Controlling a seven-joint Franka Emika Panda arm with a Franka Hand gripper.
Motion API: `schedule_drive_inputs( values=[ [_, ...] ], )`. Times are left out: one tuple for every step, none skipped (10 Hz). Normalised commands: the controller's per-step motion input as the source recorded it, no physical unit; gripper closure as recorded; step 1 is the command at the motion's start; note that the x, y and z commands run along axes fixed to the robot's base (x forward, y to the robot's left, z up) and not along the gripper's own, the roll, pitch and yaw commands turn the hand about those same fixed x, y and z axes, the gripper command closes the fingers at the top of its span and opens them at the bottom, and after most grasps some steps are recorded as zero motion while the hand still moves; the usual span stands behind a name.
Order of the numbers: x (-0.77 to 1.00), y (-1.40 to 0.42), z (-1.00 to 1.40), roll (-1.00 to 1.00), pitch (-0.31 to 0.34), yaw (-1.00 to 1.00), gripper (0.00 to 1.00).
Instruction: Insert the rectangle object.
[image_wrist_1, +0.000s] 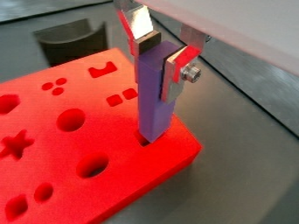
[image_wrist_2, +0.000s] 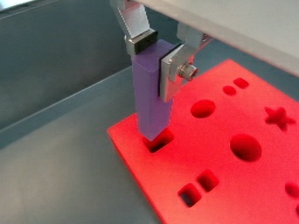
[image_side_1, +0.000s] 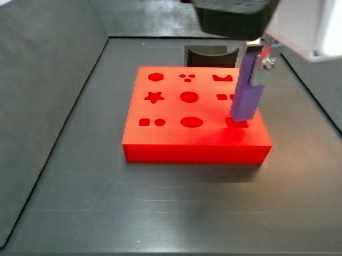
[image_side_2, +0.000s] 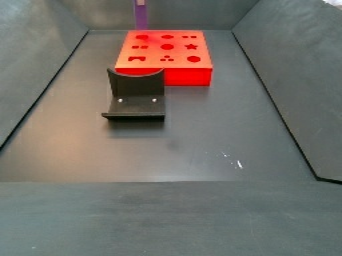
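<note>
The rectangle object, a slim purple-blue bar (image_wrist_1: 156, 101), stands upright with its lower end just above a hole near the corner of the red block (image_wrist_1: 70, 149). My gripper (image_wrist_1: 162, 54) is shut on the bar's upper part, one silver finger on each side. The other wrist view shows the same grip (image_wrist_2: 158, 54), with the bar (image_wrist_2: 149, 101) just above a slot in the block (image_wrist_2: 233, 175). In a side view the bar (image_side_1: 247, 95) sits at the block's (image_side_1: 187, 140) right near corner under the gripper (image_side_1: 254, 55). In the far side view only the bar (image_side_2: 140, 14) shows above the block (image_side_2: 167, 55).
The dark fixture (image_side_2: 134, 95) stands on the floor next to the block; it also shows behind the block (image_side_1: 207, 52) and in a wrist view (image_wrist_1: 70, 39). Grey bin walls (image_side_2: 40, 90) slope up around the floor. The block has several other shaped holes.
</note>
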Motion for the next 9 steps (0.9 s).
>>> schedule_drive_inputs(
  values=[
    [0.09,0.01,-0.12,0.07,0.017,-0.86,1.0],
    [0.06,0.0,0.0,0.11,0.066,-0.79,1.0],
    [0.0,0.0,0.0,0.12,0.063,-0.33,1.0],
    [0.0,0.0,-0.05,0.08,0.023,-0.15,1.0],
    [0.01,0.0,-0.19,0.13,0.023,-0.02,1.0],
    [0.11,0.02,-0.28,0.24,0.089,0.0,1.0],
    [0.16,0.0,-0.27,0.29,0.114,0.05,1.0],
    [0.24,0.0,-0.14,0.24,0.131,0.03,1.0],
    [0.19,-0.01,-0.13,0.23,0.116,0.0,1.0]
  ],
)
